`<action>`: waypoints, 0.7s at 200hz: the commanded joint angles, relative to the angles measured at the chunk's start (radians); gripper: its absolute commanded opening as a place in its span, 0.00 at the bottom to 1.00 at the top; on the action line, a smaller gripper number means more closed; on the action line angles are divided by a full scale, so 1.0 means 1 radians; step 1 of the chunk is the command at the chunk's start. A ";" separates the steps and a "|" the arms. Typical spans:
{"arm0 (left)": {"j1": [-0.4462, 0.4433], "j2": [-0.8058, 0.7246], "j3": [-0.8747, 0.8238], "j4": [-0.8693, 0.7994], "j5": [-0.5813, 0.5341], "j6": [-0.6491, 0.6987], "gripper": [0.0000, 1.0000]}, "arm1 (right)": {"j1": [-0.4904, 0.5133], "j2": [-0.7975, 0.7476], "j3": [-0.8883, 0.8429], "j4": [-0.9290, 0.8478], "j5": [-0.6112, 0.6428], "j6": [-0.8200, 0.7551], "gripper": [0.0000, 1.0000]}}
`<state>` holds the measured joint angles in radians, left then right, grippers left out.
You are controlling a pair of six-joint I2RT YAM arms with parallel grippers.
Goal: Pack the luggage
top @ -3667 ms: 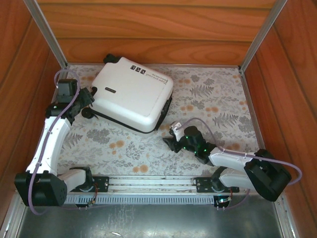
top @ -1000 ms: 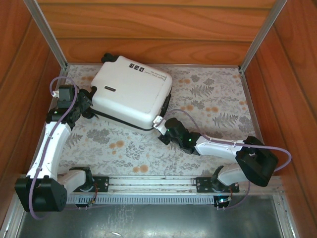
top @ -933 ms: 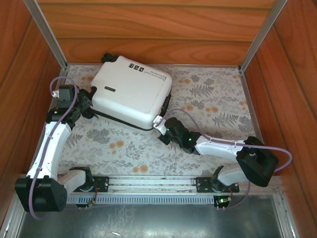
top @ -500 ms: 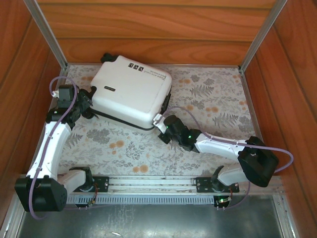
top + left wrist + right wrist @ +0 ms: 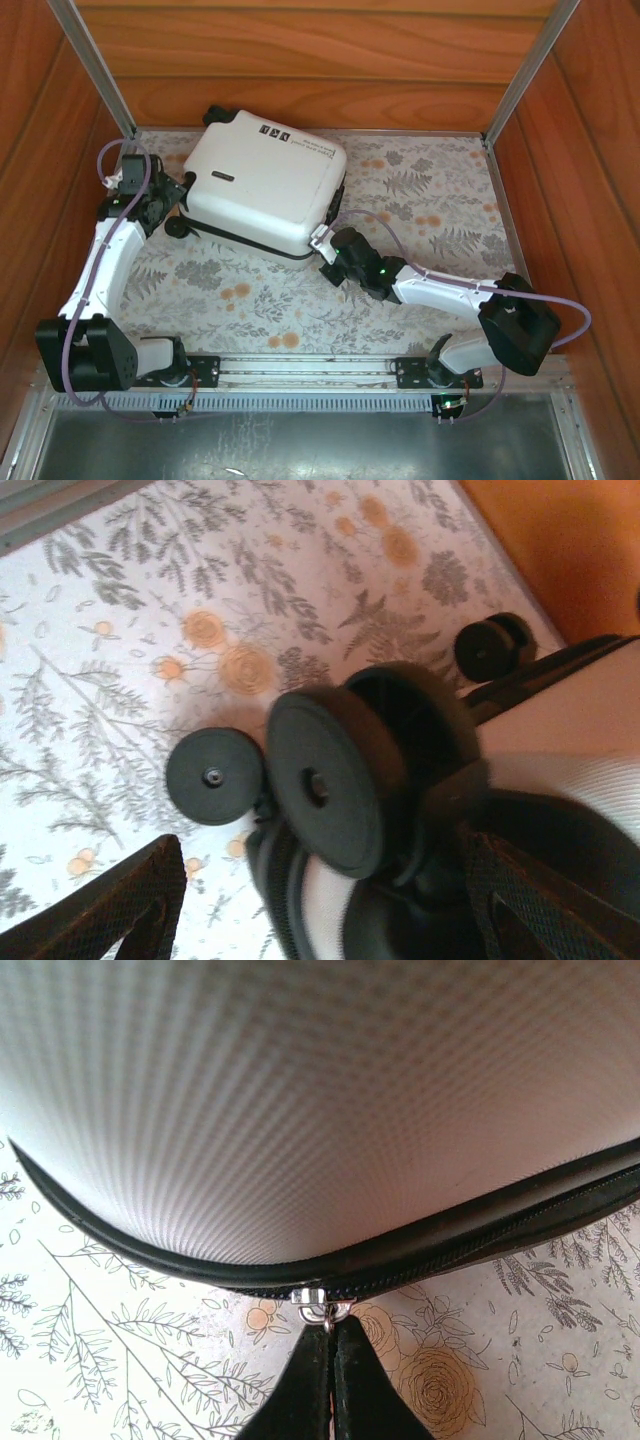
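Observation:
The luggage lies closed on the floral table, white shell up, wheels toward the left. My right gripper is at its near right corner, shut on the silver zipper pull. In the right wrist view the fingertips pinch the pull just below the black zipper seam of the luggage. My left gripper stands open at the luggage's left end. In the left wrist view its fingers straddle a large black wheel and the shell corner, with a gap showing on the left side.
Wooden walls close in the table at the back and both sides, and the luggage sits near the back left corner. A smaller wheel and a far wheel rest on the floral cover. The floral surface stretches right of the luggage.
The right gripper has moved up and left to the luggage's corner and shut on the zipper pull. The left arm has shifted toward the back wall. The luggage has nudged slightly backward.

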<state>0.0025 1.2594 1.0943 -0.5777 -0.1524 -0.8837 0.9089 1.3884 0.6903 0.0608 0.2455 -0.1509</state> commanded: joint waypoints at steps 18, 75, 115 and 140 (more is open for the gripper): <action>-0.001 0.053 0.084 0.002 -0.004 -0.078 0.77 | -0.012 0.017 0.019 -0.015 0.027 0.011 0.00; -0.001 0.138 0.099 0.003 0.029 -0.125 0.75 | -0.012 0.022 0.012 -0.010 0.028 0.011 0.00; -0.001 0.213 0.114 0.017 0.051 -0.150 0.70 | -0.012 0.018 -0.001 -0.001 0.030 0.013 0.00; 0.000 0.254 0.135 0.025 0.078 -0.146 0.61 | -0.011 0.003 -0.019 0.015 0.032 0.011 0.00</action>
<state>0.0032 1.4757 1.1980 -0.5388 -0.1192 -1.0100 0.9092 1.3891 0.6891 0.0654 0.2409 -0.1509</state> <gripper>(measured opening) 0.651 0.048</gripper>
